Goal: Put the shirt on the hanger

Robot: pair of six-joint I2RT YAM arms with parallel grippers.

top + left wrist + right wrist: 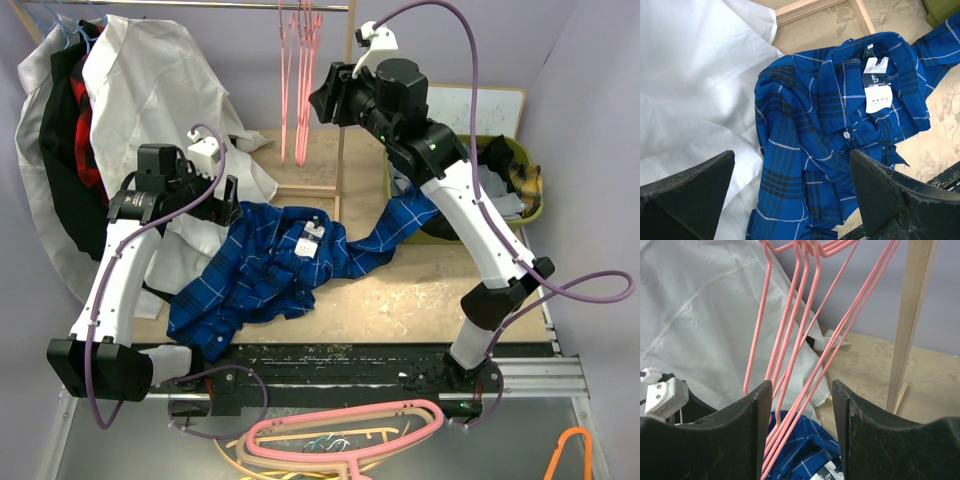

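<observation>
The royal-blue checked shirt (270, 265) lies crumpled on the table, collar and white label up, one sleeve trailing right toward the bin. It fills the left wrist view (835, 130). My left gripper (228, 205) hangs open just above its left edge (790, 195), holding nothing. Several thin pink hangers (300, 90) hang from the back rail. My right gripper (322, 100) is raised beside them; in the right wrist view it (802, 410) is open, with the hanger wires (808, 393) beyond the fingertips, not clamped. The shirt shows below (805, 455).
A large white garment (150, 90) hangs at back left and drapes onto the table beside the shirt (690, 90). A wooden rack post (912, 315) stands right of the hangers. A green bin (530, 190) of clothes is at right. A thick pink hanger (340, 430) and an orange hanger (570, 450) lie in front.
</observation>
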